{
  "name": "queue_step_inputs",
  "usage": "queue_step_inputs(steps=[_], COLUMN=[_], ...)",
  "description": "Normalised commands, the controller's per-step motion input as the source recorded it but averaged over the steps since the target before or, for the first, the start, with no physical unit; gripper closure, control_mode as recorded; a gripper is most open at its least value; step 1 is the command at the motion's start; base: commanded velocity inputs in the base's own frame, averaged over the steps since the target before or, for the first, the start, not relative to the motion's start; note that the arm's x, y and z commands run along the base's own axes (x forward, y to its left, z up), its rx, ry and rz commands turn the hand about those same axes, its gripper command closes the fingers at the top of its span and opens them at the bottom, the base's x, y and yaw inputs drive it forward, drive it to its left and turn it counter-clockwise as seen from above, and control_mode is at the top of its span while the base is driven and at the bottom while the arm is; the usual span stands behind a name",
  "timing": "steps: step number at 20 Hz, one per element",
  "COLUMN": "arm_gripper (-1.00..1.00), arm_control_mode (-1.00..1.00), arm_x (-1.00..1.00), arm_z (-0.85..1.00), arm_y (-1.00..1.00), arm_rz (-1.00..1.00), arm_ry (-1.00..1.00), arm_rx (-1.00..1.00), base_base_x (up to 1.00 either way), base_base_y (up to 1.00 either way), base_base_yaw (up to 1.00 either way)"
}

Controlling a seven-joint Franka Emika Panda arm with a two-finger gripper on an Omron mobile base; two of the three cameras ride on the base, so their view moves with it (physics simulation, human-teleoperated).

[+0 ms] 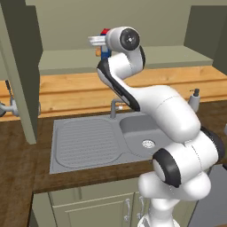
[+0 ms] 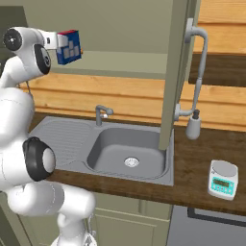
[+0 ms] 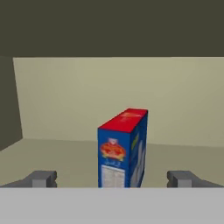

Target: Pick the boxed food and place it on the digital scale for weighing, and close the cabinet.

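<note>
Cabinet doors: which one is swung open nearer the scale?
The open door seen edge-on over the sink's right rim, next to the digital scale. The other open door hangs past the drainboard side.

Base views flank arm, sharing sink, hand view close inside cabinet

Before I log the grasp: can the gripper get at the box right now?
Probably yes. The gripper is open, its fingers on either side of the upright box on the cabinet shelf, nothing between them.

my arm reaches up to the cabinet shelf; the box peeks out behind my wrist, above the sink
</note>
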Motion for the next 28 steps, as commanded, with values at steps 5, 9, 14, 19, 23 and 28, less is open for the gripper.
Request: queue_step_inputs(steps=[5,9,14,19,23,28], arm_gripper=[-1.00,-1.00,-1.00,1.00,1.00,1.00], arm_control_mode=[-1.00,-1.00,-1.00,-1.00,-1.00,-1.00], arm_x=[0.49,0.45,0.39,0.22,0.01,-0.01], arm_z=[0.00,0.00,0.00,-0.07,-0.07,0.00], arm_y=[0.00,0.00,0.00,0.00,0.00,-0.02], arm_rz=[0.00,0.00,0.00,0.00,0.00,0.00], arm_ry=[0.00,0.00,0.00,0.00,-0.01,-0.01], arm_rx=[0.00,0.00,0.00,0.00,0.00,0.00], base_base_x=[0.00,0.00,0.00,0.00,0.00,0.00], base_base_y=[0.00,0.00,0.00,0.00,0.00,0.00], base_base_yaw=[0.00,0.00,0.00,0.00,0.00,0.00])
